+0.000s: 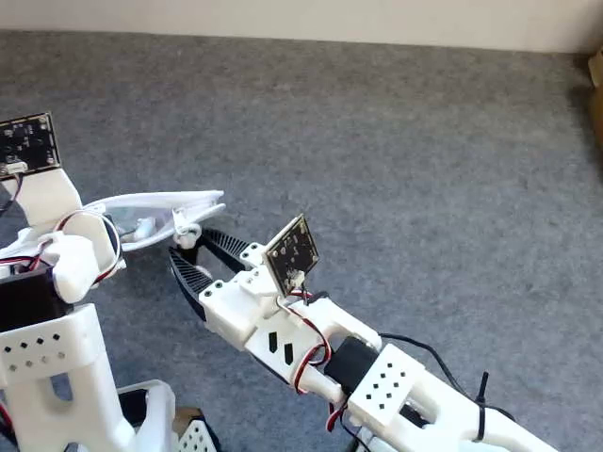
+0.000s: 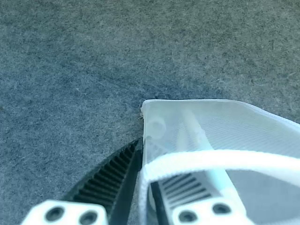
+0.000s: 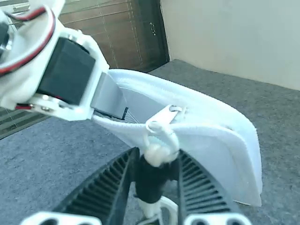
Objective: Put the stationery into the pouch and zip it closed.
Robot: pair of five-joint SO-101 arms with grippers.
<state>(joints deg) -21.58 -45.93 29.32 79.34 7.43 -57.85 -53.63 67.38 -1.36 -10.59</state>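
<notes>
Grip, left side: the left pincer (image 2: 146, 161) is clamped on the pouch (image 2: 243, 131), with one ribbed finger outside the mesh and the other seen through it. The bag's corner sits just past its tips.
Grip, right side: the right pincer (image 3: 157, 155) is pinched on the zip pull (image 3: 152, 180), the dark tab squeezed between both fingers. The slider (image 3: 164, 117) is just ahead of the tips.
Contents: the stationery (image 2: 194, 133) is in. Pale pens lie inside the mesh, just beyond the left pincer's tips.
Bag's place: slung between the two pincers, off the grey felt table (image 1: 424, 141).
Step in hand: zipping, I'd say. The rim beyond the slider looks open, so the zip is not yet run.
Doing it well: draw the pull straight along the zip line, away from the left pincer's hold, so the fabric goes taut. Any twist and that soft rim could buckle and jam the slider. The tab is small, so a slip is possible.
Right wrist view adds: the pull, the slider and the gaping rim, which show only small in the high view.
Left wrist view adds: the pens through the mesh.
High view adds: both arms meeting at the bag.
</notes>
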